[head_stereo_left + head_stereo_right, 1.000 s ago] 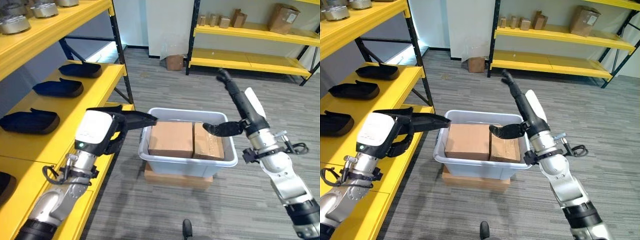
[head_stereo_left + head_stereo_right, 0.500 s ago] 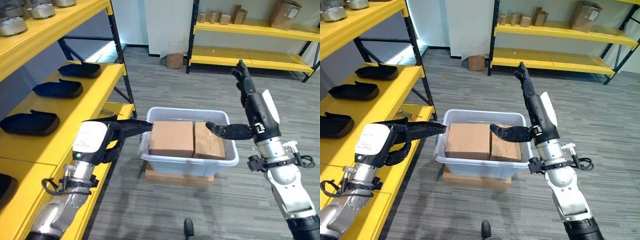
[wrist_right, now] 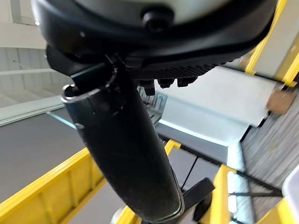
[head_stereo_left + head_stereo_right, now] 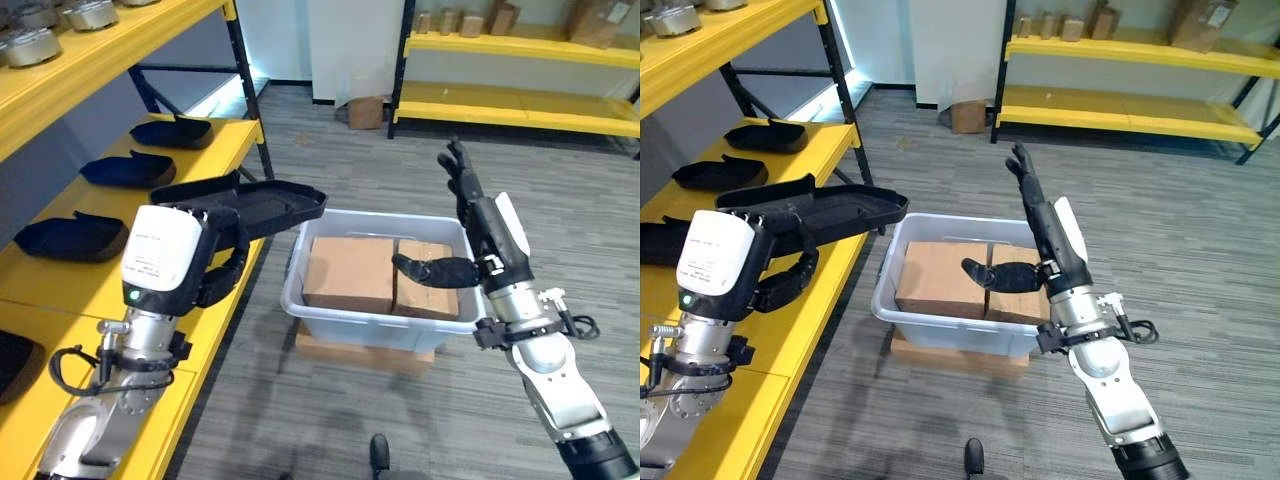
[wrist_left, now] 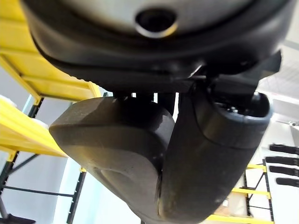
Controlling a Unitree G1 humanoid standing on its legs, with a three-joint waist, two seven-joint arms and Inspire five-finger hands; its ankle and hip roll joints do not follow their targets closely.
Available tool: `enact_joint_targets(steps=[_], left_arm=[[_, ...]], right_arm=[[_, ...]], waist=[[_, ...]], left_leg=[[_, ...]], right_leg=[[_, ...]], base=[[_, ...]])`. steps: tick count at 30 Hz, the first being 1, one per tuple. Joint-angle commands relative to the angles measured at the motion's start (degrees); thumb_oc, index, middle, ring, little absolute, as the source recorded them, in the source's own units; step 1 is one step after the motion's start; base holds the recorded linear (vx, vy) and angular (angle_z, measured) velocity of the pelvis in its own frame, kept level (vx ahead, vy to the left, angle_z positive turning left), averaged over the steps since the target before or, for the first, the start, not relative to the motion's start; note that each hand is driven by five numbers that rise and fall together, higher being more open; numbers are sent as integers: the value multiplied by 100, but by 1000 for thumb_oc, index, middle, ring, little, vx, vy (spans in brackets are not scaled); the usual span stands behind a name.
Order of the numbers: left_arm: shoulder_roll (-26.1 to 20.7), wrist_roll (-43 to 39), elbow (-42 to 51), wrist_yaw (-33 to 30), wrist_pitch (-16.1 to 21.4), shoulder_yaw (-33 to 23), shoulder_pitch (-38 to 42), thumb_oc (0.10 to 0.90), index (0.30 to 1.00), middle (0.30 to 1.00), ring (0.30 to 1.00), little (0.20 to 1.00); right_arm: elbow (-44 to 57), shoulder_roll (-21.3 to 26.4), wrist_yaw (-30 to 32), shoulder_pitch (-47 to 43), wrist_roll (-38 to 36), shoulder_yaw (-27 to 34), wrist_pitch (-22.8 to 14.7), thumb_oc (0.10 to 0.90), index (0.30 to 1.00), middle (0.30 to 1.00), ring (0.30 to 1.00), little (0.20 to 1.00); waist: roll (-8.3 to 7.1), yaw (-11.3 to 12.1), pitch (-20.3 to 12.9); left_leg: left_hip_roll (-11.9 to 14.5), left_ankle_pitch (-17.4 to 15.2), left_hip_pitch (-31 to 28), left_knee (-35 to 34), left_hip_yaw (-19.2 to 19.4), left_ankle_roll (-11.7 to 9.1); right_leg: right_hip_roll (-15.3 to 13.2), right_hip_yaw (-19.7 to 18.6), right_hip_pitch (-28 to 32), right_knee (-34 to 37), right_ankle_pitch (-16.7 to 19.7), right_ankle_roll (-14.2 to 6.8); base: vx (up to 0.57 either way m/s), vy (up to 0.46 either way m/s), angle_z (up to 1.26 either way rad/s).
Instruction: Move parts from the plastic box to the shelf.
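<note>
Already four black parts (image 4: 70,234) lie on the yellow shelf (image 4: 150,210); left hand (image 4: 215,262) clasps another black tray-like part (image 4: 245,205), right hand (image 4: 480,225) spread above the plastic box (image 4: 380,325)

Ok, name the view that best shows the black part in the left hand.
Right eye view: the black part shows its whole length, held by the left hand. The left eye view shows it more side-on. The left wrist view shows a close dark curved bulk.

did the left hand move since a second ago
Yes. The left hand has risen: earlier level with the plastic box rim, now above it, carrying a black part.
</note>
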State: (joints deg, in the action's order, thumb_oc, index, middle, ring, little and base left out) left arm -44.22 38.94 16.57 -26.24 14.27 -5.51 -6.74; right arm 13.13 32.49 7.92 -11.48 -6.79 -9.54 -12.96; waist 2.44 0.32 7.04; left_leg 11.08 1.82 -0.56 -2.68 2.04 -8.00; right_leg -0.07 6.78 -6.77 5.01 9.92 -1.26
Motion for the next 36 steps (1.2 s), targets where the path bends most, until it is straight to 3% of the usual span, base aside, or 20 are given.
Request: enact_joint_targets(steps=[1, 3, 5, 10, 12, 18, 31, 36], left_arm=[[-386, -103, 392, -866, 63, -531, 784, 400, 300, 300, 300, 300], [-380, -95, 383, -903, 59, -471, 887, 400, 300, 300, 300, 300], [-375, -26, 391, -983, 69, -365, 1051, 400, 300, 300, 300, 300], [-285, 53, 410, -1045, 67, -341, 1174, 400, 300, 300, 300, 300], [-269, 82, 385, -1074, 11, -402, 1143, 400, 300, 300, 300, 300], [-51, 118, 414, -1078, -10, -689, 699, 400, 300, 300, 300, 300], [300, -34, 715, -1376, -205, -1246, 247, 400, 300, 300, 300, 300], [310, 25, 737, -1388, -254, -1335, 104, 400, 300, 300, 300, 300]], right_arm=[[475, 112, 431, -852, 261, 203, -675, 900, 1000, 1000, 1000, 1000], [463, 151, 487, -888, 317, 220, -675, 900, 1000, 1000, 1000, 1000], [437, 188, 592, -918, 449, 227, -647, 900, 1000, 1000, 1000, 1000], [441, 119, 606, -761, 530, 305, -636, 900, 1000, 1000, 1000, 1000], [445, 72, 616, -604, 553, 392, -630, 900, 1000, 1000, 1000, 1000], [512, -74, 569, -261, 620, 768, -568, 900, 1000, 1000, 1000, 1000], [483, -352, 352, -5, 809, 691, -338, 900, 1000, 1000, 1000, 1000], [450, -463, 321, -42, 870, 599, -309, 900, 1000, 1000, 1000, 1000]], waist=[[-109, 12, -68], [-113, -33, -64], [-128, -105, -61], [-201, -165, -95], [-170, -188, -169], [-185, -22, -349], [-606, 560, -497], [-724, 737, -528]], left_leg=[[318, 1148, 708, -232, -586, -284], [285, 1189, 796, -232, -516, -243], [368, 1099, 707, -163, 22, -114], [406, 466, 407, 738, 175, -24], [393, 166, 109, 668, 183, -51], [37, -24, -91, 13, 64, 95], [-894, -287, -79, -188, -533, 566], [-1178, -374, -85, -197, -639, 706]], right_leg=[[-390, 491, 406, -55, -804, -401], [-463, 635, 339, -78, -805, -397], [-637, 927, 201, -179, -790, -378], [-897, 1330, 196, -281, -739, -345], [-940, 1507, 242, -339, -804, -374], [-1142, 1547, 562, -281, -635, -557], [-2104, 2164, 935, -493, -274, -1027], [-2350, 2184, 942, -510, -27, -1184]], base=[[-92, -15, 80], [-84, 1, 85], [-166, -18, 83], [-79, 2, 78], [57, 83, 62], [125, 175, 47], [35, 180, 31], [14, 156, 27]])
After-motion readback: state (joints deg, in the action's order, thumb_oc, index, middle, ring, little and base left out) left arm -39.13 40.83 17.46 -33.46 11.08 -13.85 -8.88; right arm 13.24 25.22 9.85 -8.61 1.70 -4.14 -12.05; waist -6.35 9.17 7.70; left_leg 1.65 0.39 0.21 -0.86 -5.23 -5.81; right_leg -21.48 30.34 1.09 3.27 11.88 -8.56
